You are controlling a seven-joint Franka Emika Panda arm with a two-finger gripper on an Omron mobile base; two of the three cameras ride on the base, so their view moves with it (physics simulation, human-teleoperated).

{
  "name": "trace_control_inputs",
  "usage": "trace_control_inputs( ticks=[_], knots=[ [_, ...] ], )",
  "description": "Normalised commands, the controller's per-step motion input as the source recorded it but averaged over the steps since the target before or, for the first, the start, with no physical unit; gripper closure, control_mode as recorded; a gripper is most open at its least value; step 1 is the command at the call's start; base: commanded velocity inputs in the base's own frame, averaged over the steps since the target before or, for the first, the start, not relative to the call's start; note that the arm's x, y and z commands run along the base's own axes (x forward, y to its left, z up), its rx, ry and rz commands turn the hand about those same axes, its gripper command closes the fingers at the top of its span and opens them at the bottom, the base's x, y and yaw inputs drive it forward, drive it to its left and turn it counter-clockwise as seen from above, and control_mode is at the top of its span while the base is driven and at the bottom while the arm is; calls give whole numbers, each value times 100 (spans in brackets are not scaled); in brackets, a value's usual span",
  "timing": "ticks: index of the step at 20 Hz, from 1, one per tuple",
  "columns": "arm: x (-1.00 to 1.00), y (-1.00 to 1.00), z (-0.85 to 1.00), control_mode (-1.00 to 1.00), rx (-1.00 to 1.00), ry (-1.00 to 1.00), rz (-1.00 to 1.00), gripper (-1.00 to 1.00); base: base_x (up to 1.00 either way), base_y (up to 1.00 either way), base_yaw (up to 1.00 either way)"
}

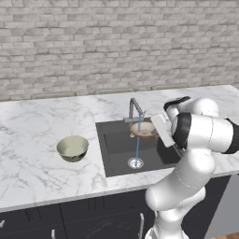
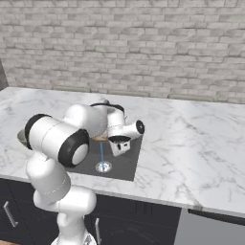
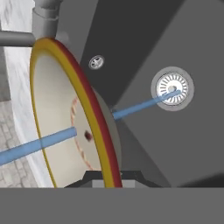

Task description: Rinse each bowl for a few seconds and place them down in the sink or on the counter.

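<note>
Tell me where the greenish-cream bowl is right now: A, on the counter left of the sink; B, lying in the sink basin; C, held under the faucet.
A: the greenish-cream bowl stands on the counter left of the sink.

The white arm bends at the elbow and reaches out low. Its gripper (image 3: 107, 177) points sideways, with the two fingers squeezed tight together on the bowl (image 3: 65, 127) rim.
</note>
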Motion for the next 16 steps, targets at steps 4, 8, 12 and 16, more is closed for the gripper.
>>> trace_control_inputs(
  ticks=[4,8,12,16],
  knots=[
    [0,-43,5,-100,0,-3,0,100,0,0,0],
    [0,-45,12,-100,0,-5,0,100,0,0,0],
    [0,-36,12,-100,0,-4,0,100,0,0,0],
    [0,-25,16,-100,-5,-7,0,100,0,0,0]
  ],
)
